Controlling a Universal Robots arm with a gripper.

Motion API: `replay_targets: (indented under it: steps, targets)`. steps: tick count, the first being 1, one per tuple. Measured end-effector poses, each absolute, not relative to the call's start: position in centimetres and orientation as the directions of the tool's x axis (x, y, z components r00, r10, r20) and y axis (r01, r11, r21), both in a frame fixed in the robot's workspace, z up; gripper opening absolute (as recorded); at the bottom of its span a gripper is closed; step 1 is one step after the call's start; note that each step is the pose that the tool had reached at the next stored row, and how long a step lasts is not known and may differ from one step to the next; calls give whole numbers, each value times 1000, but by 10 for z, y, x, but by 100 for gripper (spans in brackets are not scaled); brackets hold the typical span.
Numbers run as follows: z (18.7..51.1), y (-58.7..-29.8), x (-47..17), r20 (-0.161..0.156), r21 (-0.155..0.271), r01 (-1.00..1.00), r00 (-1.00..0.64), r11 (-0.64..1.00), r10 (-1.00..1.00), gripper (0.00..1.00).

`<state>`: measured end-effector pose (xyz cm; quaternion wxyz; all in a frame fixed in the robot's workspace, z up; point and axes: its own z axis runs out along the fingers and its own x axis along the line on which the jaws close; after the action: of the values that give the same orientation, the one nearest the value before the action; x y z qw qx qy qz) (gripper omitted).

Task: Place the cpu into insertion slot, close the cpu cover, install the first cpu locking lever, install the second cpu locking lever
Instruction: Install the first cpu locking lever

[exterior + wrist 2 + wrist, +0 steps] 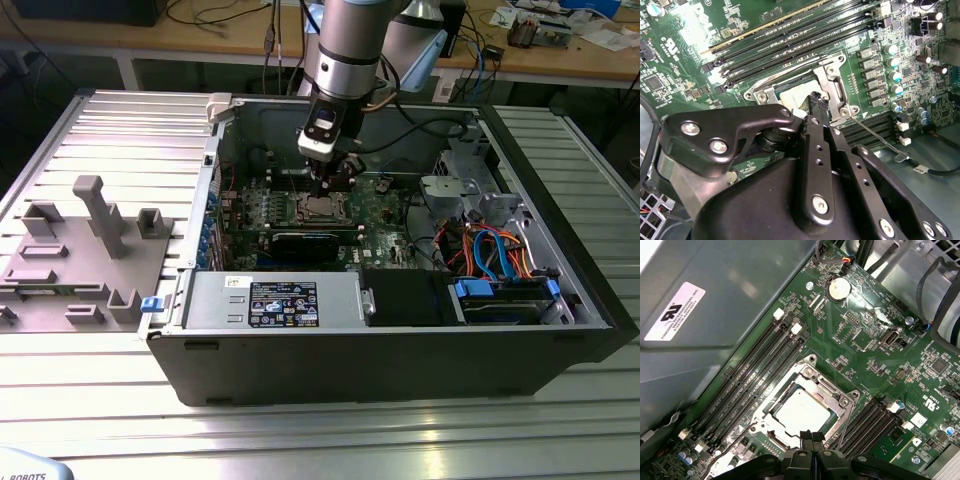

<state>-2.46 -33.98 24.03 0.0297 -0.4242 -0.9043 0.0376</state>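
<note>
You've got a green board (865, 340) w/ black slots (747, 377); chip (801, 413) top is dull silver-grey; frame (826, 388) round it shiny silver; gripper (812, 436) matte black; cables (490, 252) blue & orange; table (130, 120) ribbed silver.

We see the cpu (801, 412) lying in the insertion slot (771, 436), with the cpu cover (834, 392) on top of it. The long slots (750, 375) lie beside it. The gripper (812, 437) hangs just above.

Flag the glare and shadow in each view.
Exterior view: glare streaks the ribbed table, the computer case interior sits shaded. First wrist view: the cpu shines pale. Second wrist view: glare washes part of the motherboard; the gripper looks dark.
</note>
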Motion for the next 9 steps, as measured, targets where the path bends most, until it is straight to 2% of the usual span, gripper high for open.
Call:
replay_targets:
  steps: [9]
  targets:
    - [240, -340, -25, 22, -93, 748, -658, 657, 752, 11]
